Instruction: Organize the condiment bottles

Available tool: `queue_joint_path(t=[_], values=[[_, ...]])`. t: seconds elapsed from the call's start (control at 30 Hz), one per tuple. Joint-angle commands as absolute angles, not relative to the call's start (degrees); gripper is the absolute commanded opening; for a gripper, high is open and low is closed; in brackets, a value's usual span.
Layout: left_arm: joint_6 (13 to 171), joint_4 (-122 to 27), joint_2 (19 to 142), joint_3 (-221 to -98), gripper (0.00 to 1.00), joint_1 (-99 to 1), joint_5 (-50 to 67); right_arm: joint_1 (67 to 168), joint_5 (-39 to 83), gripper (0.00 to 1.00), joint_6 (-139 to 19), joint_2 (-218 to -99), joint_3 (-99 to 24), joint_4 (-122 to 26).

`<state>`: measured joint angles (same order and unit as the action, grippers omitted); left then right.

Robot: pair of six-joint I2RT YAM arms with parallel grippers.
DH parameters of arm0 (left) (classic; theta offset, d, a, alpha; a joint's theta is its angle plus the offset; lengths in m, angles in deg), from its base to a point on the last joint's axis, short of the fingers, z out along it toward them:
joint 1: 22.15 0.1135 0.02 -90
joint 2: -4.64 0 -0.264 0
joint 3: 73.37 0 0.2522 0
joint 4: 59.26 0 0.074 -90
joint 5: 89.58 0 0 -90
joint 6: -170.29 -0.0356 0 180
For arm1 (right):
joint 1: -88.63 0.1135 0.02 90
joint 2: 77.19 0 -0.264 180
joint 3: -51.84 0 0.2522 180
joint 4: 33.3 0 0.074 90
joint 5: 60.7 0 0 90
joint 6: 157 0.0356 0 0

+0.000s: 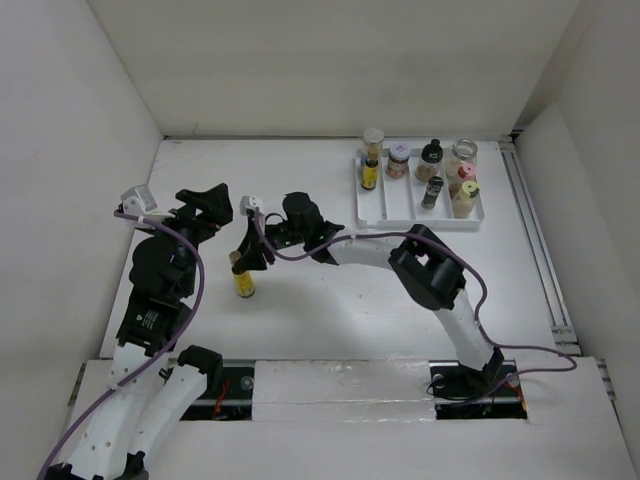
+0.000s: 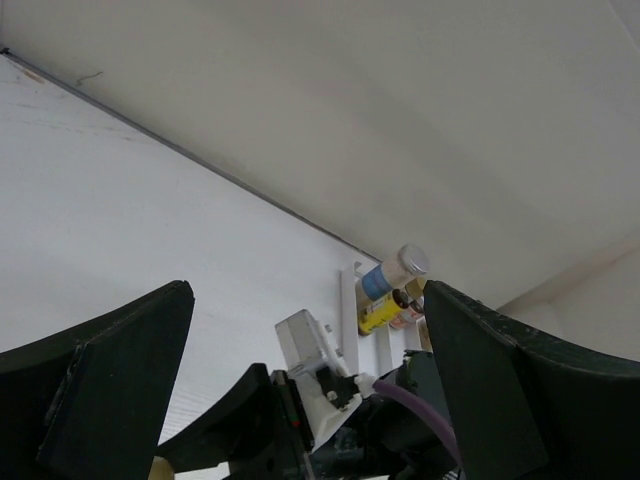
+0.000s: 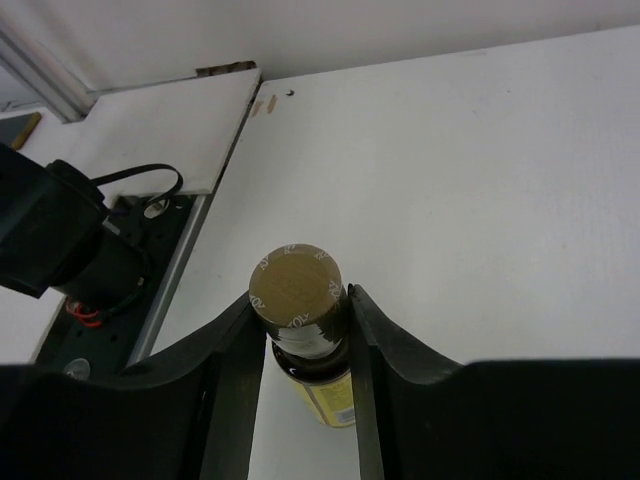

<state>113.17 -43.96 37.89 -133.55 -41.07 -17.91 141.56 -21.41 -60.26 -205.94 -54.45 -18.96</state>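
A dark glass condiment bottle (image 3: 300,300) with a gold-brown cap and a yellow label stands upright between my right gripper's fingers. My right gripper (image 3: 300,318) is shut on its neck; in the top view the gripper (image 1: 248,258) is left of centre, with the bottle (image 1: 243,284) below it. Whether the bottle touches the table I cannot tell. My left gripper (image 1: 208,205) is wide open and empty, just left of the right gripper; it also shows in the left wrist view (image 2: 310,400). Several other bottles stand in the white tray (image 1: 386,214) at the back right.
In the tray are a cream-capped bottle (image 1: 372,140), a black-capped one (image 1: 431,154), a clear jar (image 1: 461,155) and a pink-capped one (image 1: 462,178). The left wrist view shows the tray's edge (image 2: 348,310) and a white-capped bottle (image 2: 395,275). White walls enclose the table.
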Motion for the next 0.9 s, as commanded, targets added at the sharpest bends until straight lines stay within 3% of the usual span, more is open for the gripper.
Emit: queue_joint_path(t=[0.0, 0.17, 0.3, 0.57, 0.7, 0.87], values=[[112.02, -46.73, 37.95, -134.33, 0.96, -41.22, -17.07, 138.74, -22.11, 0.25, -54.97, -198.41, -52.02, -5.16], [112.02, -47.26, 37.95, -134.33, 0.96, -41.22, -17.07, 132.94, -21.5, 0.22, -50.66, -186.11, -42.79, 3.64], [112.02, -47.26, 37.95, -134.33, 0.96, -41.22, -16.46, 125.57, -17.73, 0.21, -51.26, -179.24, -37.6, 2.16], [112.02, -47.79, 39.27, -134.33, 0.96, -41.22, -15.23, 108.61, -5.69, 0.18, -53.46, -174.58, -32.05, -5.92], [111.49, -48.4, 39.88, -134.33, 0.96, -41.22, -13.65, 105.43, 2.22, 0.17, -58.47, -173.53, -30.92, -14.96], [111.49, -48.4, 41.02, -134.33, 0.96, -41.22, -13.56, 104.11, 9.08, 0.16, -61.73, -174.04, -27.93, -15.51]])
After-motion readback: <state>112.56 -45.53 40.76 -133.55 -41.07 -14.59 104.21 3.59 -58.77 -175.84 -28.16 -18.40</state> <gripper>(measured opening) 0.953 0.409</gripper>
